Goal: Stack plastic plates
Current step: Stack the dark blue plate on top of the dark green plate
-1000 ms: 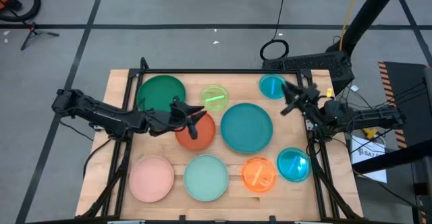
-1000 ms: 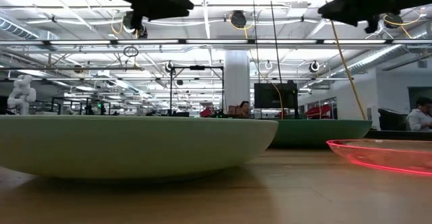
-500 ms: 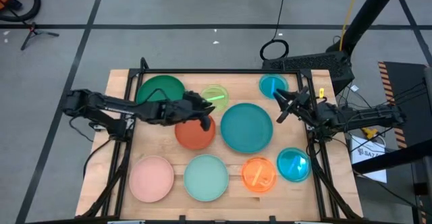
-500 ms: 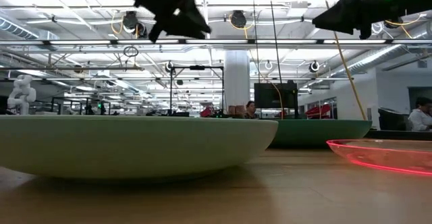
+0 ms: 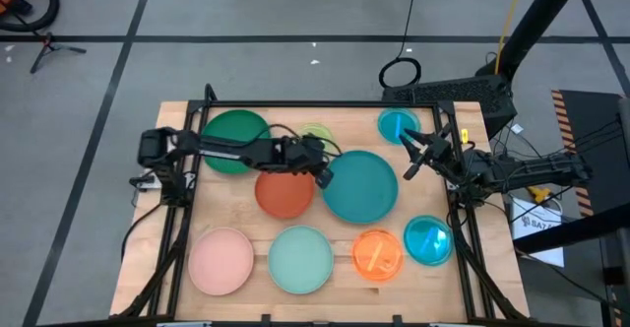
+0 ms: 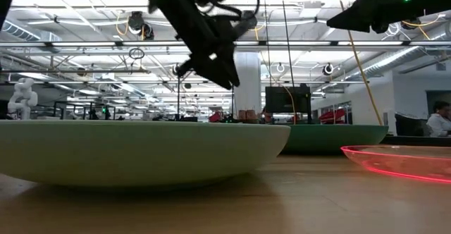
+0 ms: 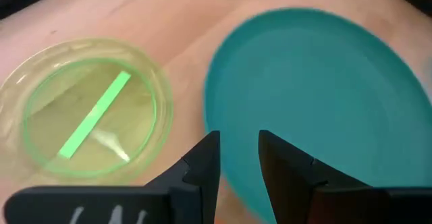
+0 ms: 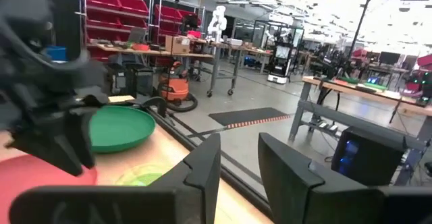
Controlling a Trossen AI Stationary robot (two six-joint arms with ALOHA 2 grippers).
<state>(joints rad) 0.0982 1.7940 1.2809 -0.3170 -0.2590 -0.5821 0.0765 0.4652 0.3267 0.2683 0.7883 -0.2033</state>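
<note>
**Left gripper hovered over the teal plate's edge**

Overhead, the left gripper (image 5: 321, 165) hung above the wooden table (image 5: 236, 219), its two dark fingers parted by a narrow gap and clasping nothing. From its wrist camera those fingers (image 7: 202, 162) sat over the near rim of the teal plate (image 7: 317, 96), a smooth, opaque, round dish. Just beside it lay the lime plate (image 7: 84, 109), clear plastic with a bright green bar across its middle.

The right gripper (image 5: 417, 154) waited at the table's right side, between the two blue plates (image 5: 397, 125) (image 5: 428, 240), fingers slightly apart and empty.

Around them the rest lay singly, none stacked: a dark green plate (image 5: 234, 135) at the far left corner, a red-orange plate (image 5: 283, 191) just left of the teal one, then pink (image 5: 221, 260), mint (image 5: 301, 259) and a see-through orange plate (image 5: 378, 252) along the near edge. All were shallow and round.
</note>
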